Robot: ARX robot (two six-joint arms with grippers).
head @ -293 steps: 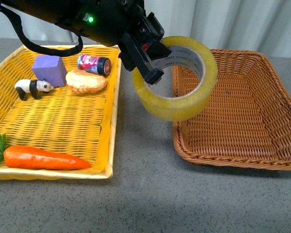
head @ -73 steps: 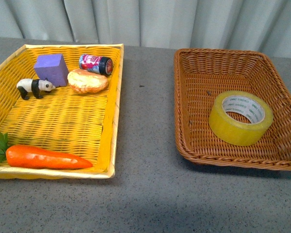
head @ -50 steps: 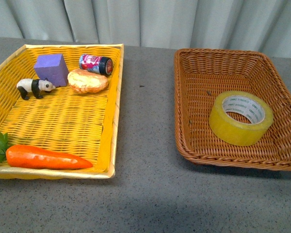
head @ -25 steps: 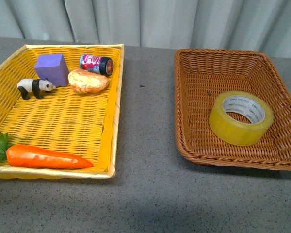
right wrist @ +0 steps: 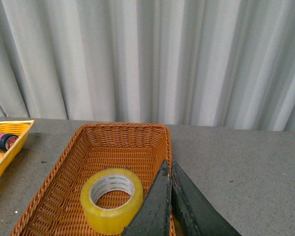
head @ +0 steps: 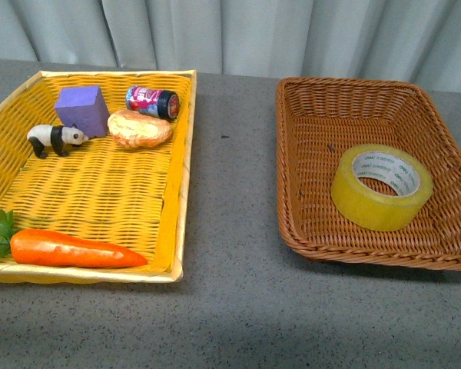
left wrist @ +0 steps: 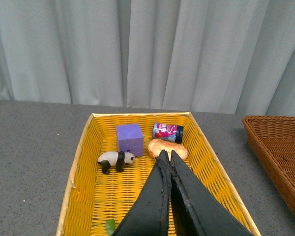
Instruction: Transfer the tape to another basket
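Since the earliest picture, the tape (head: 381, 187) has moved out of the arm's grip above the table and now lies flat in the brown basket (head: 307, 115), toward its near right part; in the last moments nothing has shifted. No arm shows in the front view. The right gripper (right wrist: 168, 169) is pressed closed and empty, held back from the brown basket, with the tape (right wrist: 111, 199) well ahead of and below its tips, not touching. The left gripper (left wrist: 166, 156) is likewise closed on nothing, held back from the yellow basket (left wrist: 83, 162), well apart from the tape. A panda figure (head: 52, 138), purple block (head: 82, 110), can (head: 151, 101), bread (head: 139, 127) and carrot (head: 73, 249) lie in the yellow basket.
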